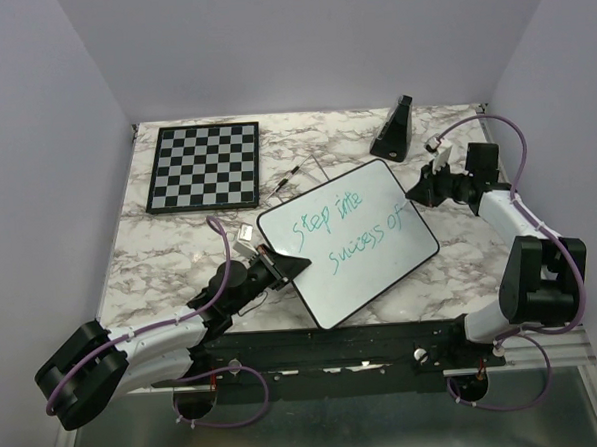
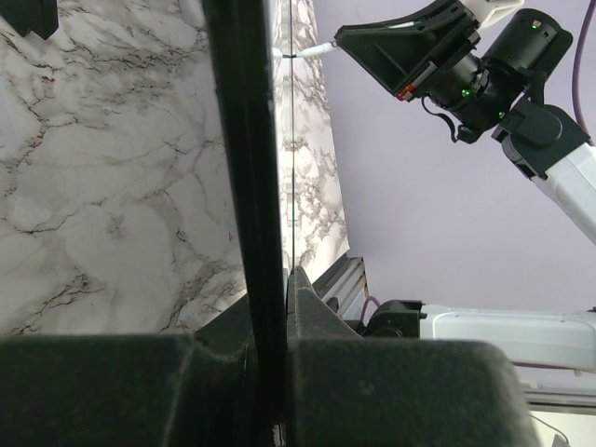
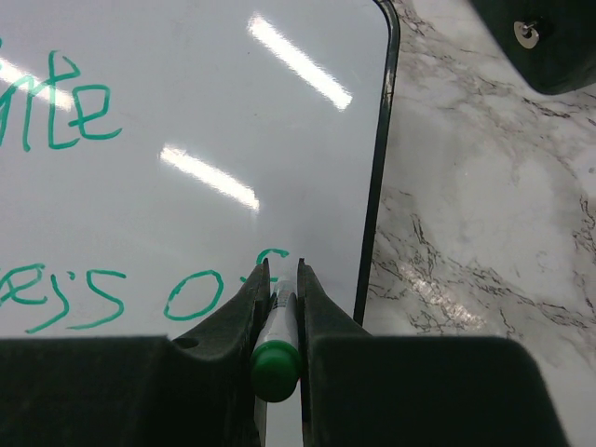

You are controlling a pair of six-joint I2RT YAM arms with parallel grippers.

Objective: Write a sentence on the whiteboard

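The whiteboard point(image 1: 363, 220), white with a thin black rim, lies tilted on the marble table. The teal-green sentence point(image 1: 349, 231) reads "Step into" over "success of". My left gripper point(image 1: 289, 266) is shut on the board's left rim, seen edge-on in the left wrist view point(image 2: 250, 186). My right gripper point(image 1: 417, 190) is shut on a green-capped white marker point(image 3: 277, 345), its tip out past the fingers at the board's right edge, by the "f" point(image 3: 272, 253). The board point(image 3: 186, 112) fills much of the right wrist view.
A checkered chessboard point(image 1: 204, 165) lies at the back left. A black wedge-shaped object point(image 1: 395, 130) stands at the back right. A thin pen-like item point(image 1: 284, 181) lies between the chessboard and the whiteboard. Grey walls enclose the table.
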